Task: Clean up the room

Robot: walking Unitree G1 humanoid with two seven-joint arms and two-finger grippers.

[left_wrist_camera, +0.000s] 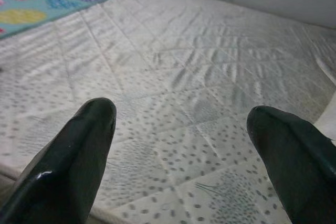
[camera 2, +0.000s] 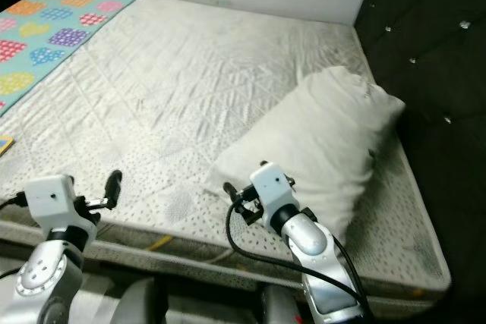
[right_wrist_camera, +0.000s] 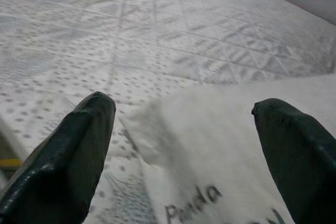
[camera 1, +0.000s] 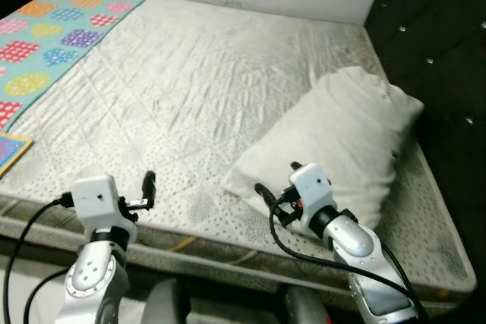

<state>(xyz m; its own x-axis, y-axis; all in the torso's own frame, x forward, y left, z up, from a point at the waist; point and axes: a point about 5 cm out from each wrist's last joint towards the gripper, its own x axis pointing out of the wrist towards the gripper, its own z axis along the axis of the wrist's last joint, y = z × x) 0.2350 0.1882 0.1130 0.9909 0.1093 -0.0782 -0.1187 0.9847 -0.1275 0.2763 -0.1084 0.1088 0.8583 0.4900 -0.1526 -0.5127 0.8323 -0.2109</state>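
The quilted mattress [camera 1: 190, 89] lies bare from 12 o'clock across to 10 o'clock, giving wide room for a pincer to sweep over it. The white pillow [camera 1: 342, 142] blocks the 2 o'clock side, lying slantwise with its near corner just ahead of the right pincer [right_wrist_camera: 184, 129], whose fingers stand wide apart. The dark tufted headboard [camera 1: 440, 51] walls off 3 o'clock. A patterned blanket [camera 1: 53, 28] covers the 10 o'clock edge. The left pincer [left_wrist_camera: 181, 135], fingers spread, faces bare mattress.
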